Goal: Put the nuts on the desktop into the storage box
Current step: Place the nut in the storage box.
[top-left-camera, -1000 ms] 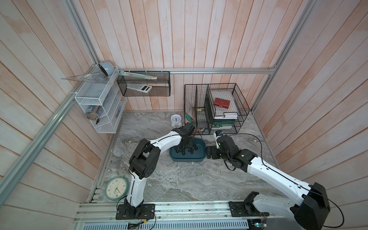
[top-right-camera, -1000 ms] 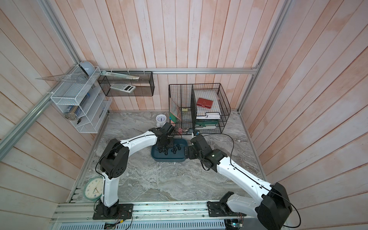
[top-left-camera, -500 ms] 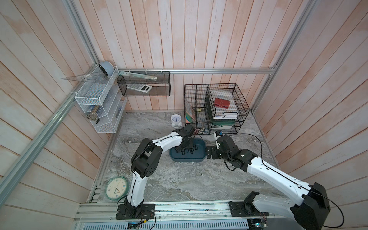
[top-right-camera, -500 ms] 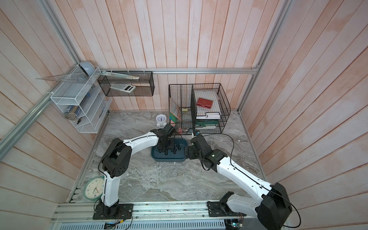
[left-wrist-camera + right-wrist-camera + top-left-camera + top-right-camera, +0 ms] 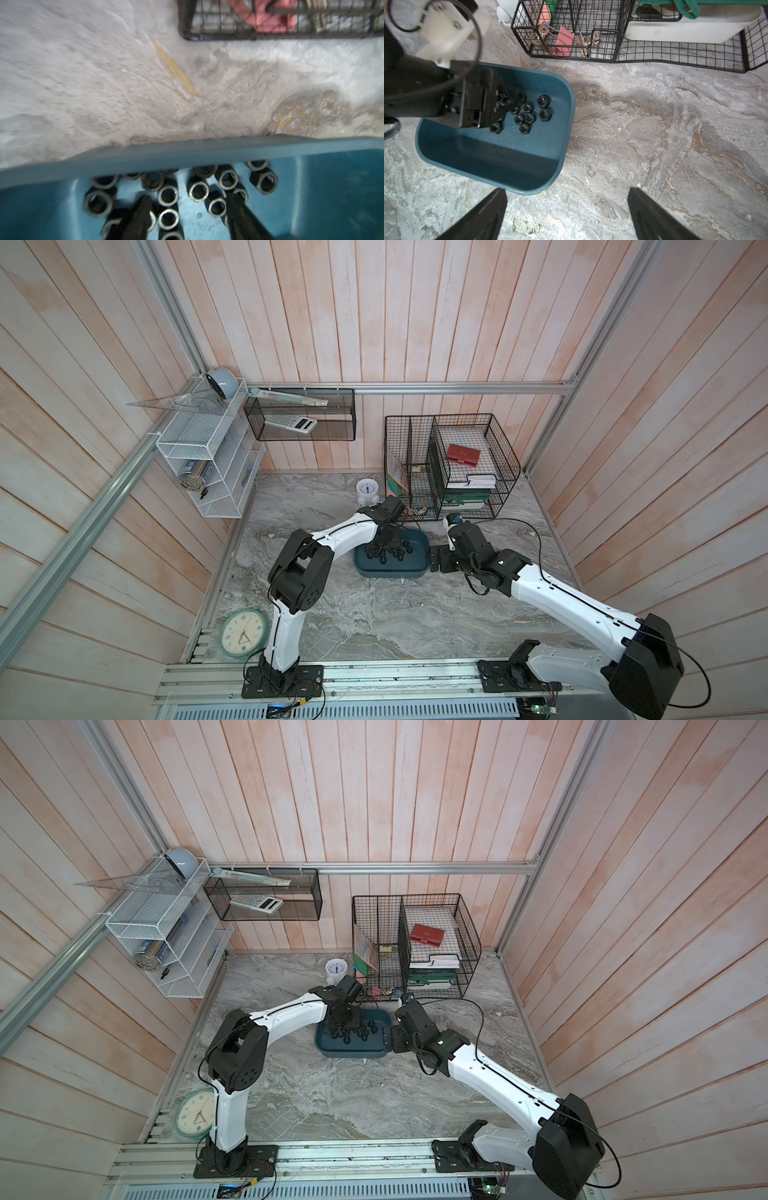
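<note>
Nuts lay clustered inside the storage box, and none showed on the desk, so the task looked nearly finished. Left pincer stood spread above them; right pincer gaped empty beside the box.

Both top views look steeply down from high above the near edge toward the far wall, covering the whole desktop. The left wrist view sits very close over the box, facing far; the right wrist view looks down from just right of it, so all four share the box.
</note>
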Available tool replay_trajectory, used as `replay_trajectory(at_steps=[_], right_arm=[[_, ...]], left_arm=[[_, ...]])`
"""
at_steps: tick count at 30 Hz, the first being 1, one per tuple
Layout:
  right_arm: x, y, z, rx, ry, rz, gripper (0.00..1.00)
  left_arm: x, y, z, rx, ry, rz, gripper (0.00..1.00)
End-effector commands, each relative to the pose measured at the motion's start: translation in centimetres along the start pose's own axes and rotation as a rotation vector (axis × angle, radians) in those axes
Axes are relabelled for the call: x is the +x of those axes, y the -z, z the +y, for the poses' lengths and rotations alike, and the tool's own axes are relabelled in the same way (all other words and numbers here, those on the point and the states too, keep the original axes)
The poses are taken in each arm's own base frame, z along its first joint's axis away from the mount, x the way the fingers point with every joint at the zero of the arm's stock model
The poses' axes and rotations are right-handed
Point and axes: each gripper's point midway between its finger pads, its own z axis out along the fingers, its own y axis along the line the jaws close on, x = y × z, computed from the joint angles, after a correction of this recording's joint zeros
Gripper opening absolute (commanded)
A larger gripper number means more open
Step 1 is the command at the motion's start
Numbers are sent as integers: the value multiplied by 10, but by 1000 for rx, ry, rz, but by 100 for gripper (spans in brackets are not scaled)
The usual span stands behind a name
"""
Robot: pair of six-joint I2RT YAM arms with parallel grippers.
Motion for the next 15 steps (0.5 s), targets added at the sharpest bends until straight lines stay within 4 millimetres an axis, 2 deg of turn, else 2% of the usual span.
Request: replay_trajectory(at_steps=[1, 6, 10, 15], right_arm=[[-14, 1, 10, -33, 12, -19, 98], [-18, -3, 19, -56, 31, -14, 98], [-21, -7, 29, -79, 55, -8, 98], [-22, -11, 43, -107, 101, 9, 98]], left_arm=[[-34, 44, 14, -6, 34, -111, 83], [-50, 69, 43, -26, 90, -169, 100], [-57, 78, 71, -51, 144, -191, 100], [-60, 80, 110, -142, 217, -215, 100]])
